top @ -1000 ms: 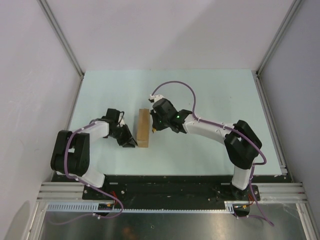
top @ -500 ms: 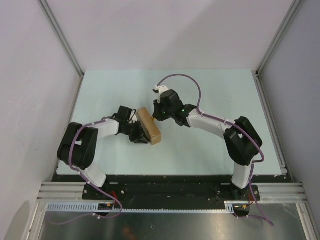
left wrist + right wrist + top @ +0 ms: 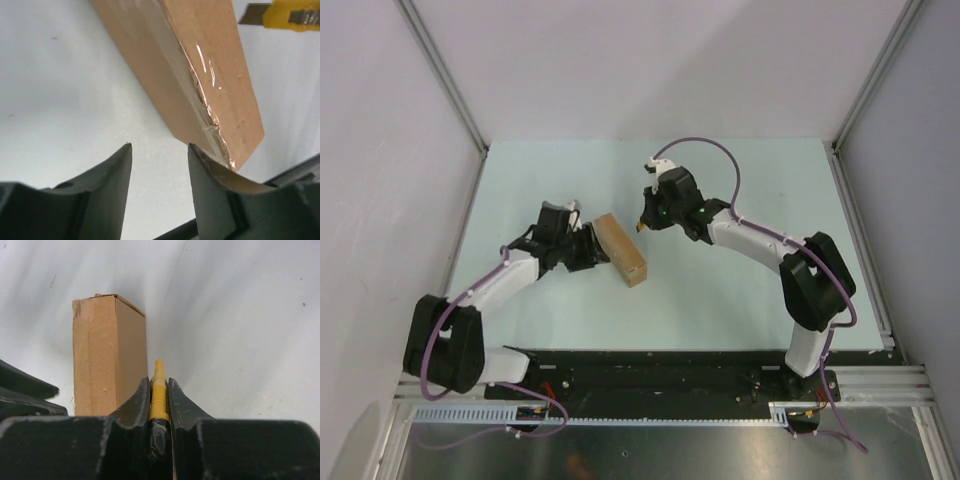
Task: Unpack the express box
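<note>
While the utility knife [image 3: 295,12] is clenched by the right gripper [image 3: 159,385], the left gripper [image 3: 160,150] is held parted beside the express box [image 3: 622,250].

A: Top external, position?
B: Fixed, high at the near side, looking down over the whole table [image 3: 740,300].
A: Wrist cameras?
B: Left: low, very near, looking past the left gripper [image 3: 160,146] along the express box [image 3: 200,75]. Right: near, facing that box's long top and side over the utility knife [image 3: 159,395].
A: Shared?
B: The box, all three.
</note>
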Tool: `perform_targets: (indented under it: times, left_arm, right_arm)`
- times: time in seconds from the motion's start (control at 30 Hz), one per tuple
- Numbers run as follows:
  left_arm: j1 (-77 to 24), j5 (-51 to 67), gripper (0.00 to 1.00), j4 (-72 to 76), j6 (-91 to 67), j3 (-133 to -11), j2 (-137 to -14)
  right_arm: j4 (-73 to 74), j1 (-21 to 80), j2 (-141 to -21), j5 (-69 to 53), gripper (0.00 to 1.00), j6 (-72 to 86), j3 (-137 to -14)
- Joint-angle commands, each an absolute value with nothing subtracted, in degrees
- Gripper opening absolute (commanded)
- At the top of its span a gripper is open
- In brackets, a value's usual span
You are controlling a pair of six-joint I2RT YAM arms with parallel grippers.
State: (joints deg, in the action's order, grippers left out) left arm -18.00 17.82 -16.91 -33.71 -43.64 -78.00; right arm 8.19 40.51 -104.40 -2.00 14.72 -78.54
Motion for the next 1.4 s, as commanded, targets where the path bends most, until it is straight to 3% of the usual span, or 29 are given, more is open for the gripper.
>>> perform_targets:
  times: [0.0,0.1,0.3,0.43,0.53,0.73,1.0,1.37]
  left_arm:
    - [-18.19,4.67,0.62,-22.58,-25.33,-49.12,-71.56]
    - [-18.28,4.30,0.86,-22.59,-16.73,-54.83,-71.10]
    - [-18.28,-1.48,0.92,-22.85,-11.60,-66.25,-77.77]
    - [-18.28,0.08,0.91,-22.85,-13.88,-73.81,-86.20]
    - [-18.28,10.00,0.86,-22.76,-12.75,-81.10,-93.85]
    - [-19.86,23.71,0.78,-22.76,-10.81,-86.21,-104.05]
    - [-21.27,32.25,0.72,-22.85,-9.14,-86.13,-110.30]
    - [-21.36,31.38,0.71,-22.94,-8.79,-82.27,-110.83]
  right_arm:
    - [9.75,40.08,-99.06,-1.23,0.00,14.32,-80.68]
    - [13.35,39.82,-97.04,-0.97,0.00,15.03,-80.68]
    - [21.61,43.93,-91.07,-0.09,0.00,9.43,-78.84]
    - [22.24,52.18,-84.92,7.98,0.00,7.65,-76.12]
    - [19.26,57.28,-82.71,8.44,0.00,6.77,-73.31]
    - [12.94,65.90,-87.79,13.07,0.00,4.13,-70.75]
    - [6.77,64.96,-96.15,17.67,0.00,8.61,-70.75]
    - [9.49,61.97,-94.22,23.55,0.00,13.18,-66.54]
